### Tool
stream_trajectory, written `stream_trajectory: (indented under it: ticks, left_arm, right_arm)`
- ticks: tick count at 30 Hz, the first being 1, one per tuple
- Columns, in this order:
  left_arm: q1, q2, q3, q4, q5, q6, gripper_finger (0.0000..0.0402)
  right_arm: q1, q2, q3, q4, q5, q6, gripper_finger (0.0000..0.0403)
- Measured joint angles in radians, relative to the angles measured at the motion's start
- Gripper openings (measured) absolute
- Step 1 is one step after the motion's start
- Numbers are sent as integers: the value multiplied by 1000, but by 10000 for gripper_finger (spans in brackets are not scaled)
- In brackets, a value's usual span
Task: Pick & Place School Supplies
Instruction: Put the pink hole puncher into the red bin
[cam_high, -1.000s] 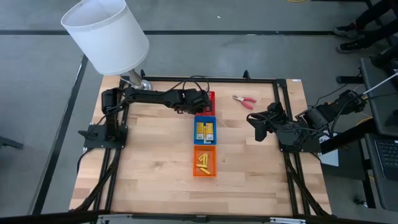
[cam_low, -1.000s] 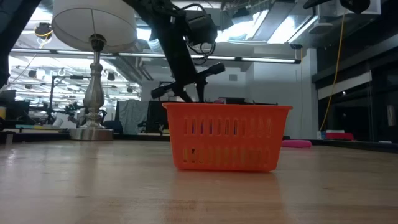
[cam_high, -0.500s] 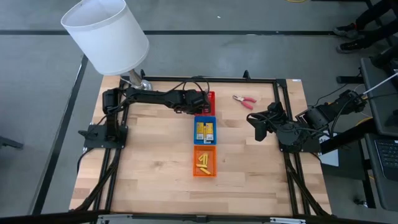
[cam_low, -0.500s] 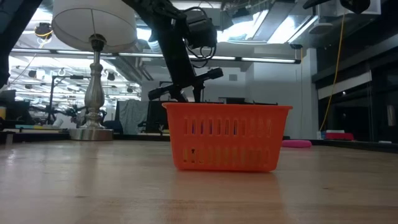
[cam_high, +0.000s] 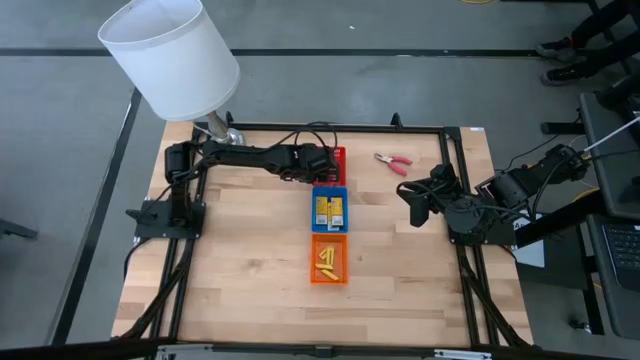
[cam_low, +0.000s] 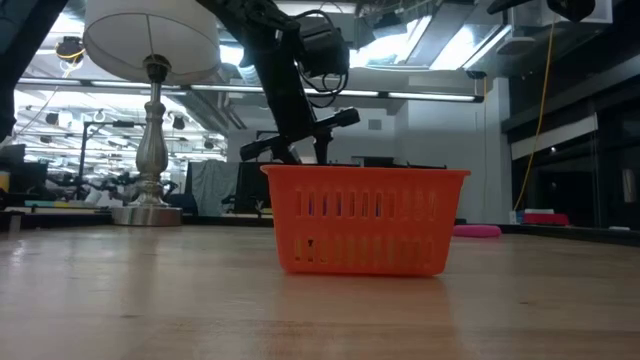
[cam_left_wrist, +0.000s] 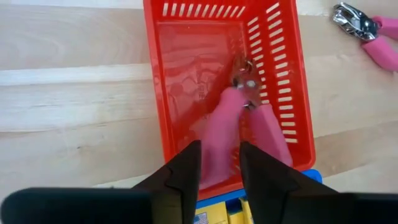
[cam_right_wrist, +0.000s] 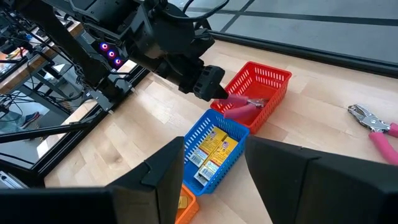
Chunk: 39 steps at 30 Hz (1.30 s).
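One pair of pink-handled pliers (cam_left_wrist: 245, 106) lies inside the red tray (cam_left_wrist: 155, 93), jaws toward its far end, handles toward my left gripper (cam_left_wrist: 219, 149). That gripper is open just above the tray's near end (cam_high: 325, 165), with one pink handle showing between its fingers. A second pair of pink-handled pliers (cam_high: 393, 162) lies flat on the table right of the red tray. Yellow packets fill the blue tray (cam_high: 331, 189). Yellow sticks lie in the orange tray (cam_high: 329, 281). My right gripper (cam_high: 412, 205) is open and empty at the table's right. My left gripper's open fingers (cam_left_wrist: 189, 168) stand on either side of one pink handle (cam_left_wrist: 217, 134) of the pliers, coming from above at a slant. The pliers are moving in the red tray. I cannot tell whether the fingers touch the handle.
The three trays stand in a row down the table's middle, red farthest, orange (cam_low: 365, 220) nearest. A lamp with a white shade (cam_high: 170, 55) stands on the far left corner. Bare wood lies to the left and right of the trays.
My left gripper has drawn back a little toward the table's left, staying over the red tray. The pliers in the tray are moving.
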Motion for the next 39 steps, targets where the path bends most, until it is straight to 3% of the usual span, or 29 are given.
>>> stream_trajectory:
  ticks: [11, 17, 39]
  left_arm:
    - [0, 0, 0, 13, -20, 6, 116]
    - [-9, -2, 0, 39, 27, 37, 118]
    - [-11, 48, 0, 95, 63, 73, 98]
  right_arm:
    - [0, 0, 0, 0, -1, 0, 173]
    - [0, 0, 0, 0, -3, 0, 173]
    - [0, 0, 0, 1, 0, -7, 173]
